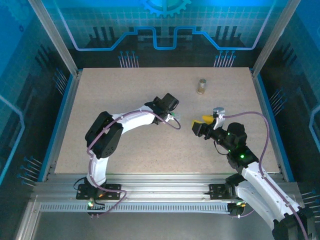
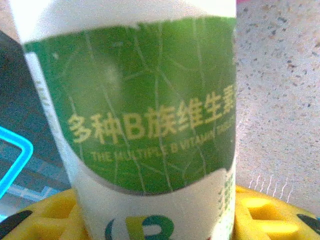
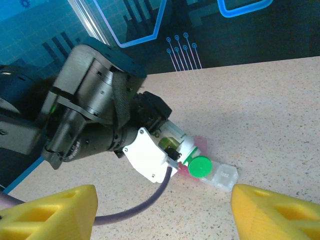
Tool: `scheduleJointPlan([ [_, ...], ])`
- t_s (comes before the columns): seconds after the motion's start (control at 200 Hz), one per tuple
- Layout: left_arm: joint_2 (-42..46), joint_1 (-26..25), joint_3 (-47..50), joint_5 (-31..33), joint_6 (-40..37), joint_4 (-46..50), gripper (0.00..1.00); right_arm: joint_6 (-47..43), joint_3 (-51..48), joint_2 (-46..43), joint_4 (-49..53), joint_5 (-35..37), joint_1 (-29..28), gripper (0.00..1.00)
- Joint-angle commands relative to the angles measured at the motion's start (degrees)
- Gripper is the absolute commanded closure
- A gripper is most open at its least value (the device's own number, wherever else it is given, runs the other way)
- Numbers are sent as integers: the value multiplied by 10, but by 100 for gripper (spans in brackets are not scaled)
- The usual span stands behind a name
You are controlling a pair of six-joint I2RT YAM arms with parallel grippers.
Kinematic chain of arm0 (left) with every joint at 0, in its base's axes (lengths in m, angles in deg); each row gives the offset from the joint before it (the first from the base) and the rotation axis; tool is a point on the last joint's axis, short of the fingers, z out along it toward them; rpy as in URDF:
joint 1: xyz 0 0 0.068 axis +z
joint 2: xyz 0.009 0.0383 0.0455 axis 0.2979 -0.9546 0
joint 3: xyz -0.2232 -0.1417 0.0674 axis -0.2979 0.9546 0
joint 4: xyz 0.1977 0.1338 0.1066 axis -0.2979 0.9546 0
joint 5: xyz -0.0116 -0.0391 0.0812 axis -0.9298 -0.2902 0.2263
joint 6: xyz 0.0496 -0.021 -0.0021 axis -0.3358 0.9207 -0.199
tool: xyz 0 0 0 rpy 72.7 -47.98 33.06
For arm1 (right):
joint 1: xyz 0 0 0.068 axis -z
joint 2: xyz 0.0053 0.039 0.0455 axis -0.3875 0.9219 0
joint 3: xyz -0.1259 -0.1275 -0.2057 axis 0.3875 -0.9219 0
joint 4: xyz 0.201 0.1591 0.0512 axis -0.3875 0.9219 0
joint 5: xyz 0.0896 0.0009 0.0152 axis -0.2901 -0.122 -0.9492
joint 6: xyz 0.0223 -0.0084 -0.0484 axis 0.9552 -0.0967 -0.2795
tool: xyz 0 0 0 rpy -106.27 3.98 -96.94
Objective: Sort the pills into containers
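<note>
In the top view the left pincer [image 1: 172, 115] is seen at the middle of the speckled beige surface [image 1: 115, 90], with the right pincer [image 1: 197, 125] just right of it and apart from it. What is held cannot be made out there. In the left wrist view a white plastic bottle with a green label [image 2: 150, 100] is shown clamped between yellow fingers [image 2: 47, 215], so the left pincer is closed on it. In the right wrist view its round green cap [image 3: 200, 166] is seen low over the surface, beside a small clear plastic piece [image 3: 225, 177] and a pink-tinted thing [image 3: 201, 142]. The right pincer's fingers are spread wide there, with nothing between them. A translucent amber bottle with a tan cap [image 1: 202, 86] stands upright at upper right, well apart from both pincers. Bare surface is left along the left and lower edges.
</note>
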Motion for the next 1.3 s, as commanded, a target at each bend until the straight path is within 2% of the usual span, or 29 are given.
scheduleJointPlan([
  [0.0,30,4,17,1,-12,7,100,-5,-6,0,-14,5,-9,28],
  [0.22,9,4,1,7,-23,4,100,-5,-6,6,-16,4,-9,28],
  [0.59,-83,-6,-24,8,-8,4,100,-4,-5,3,-17,1,-10,28],
  [0.991,-14,0,-4,3,-8,0,100,-3,-4,3,-18,1,-14,28],
  [1.296,4,7,-1,5,-12,-21,100,-5,-5,4,-17,5,-14,28],
])
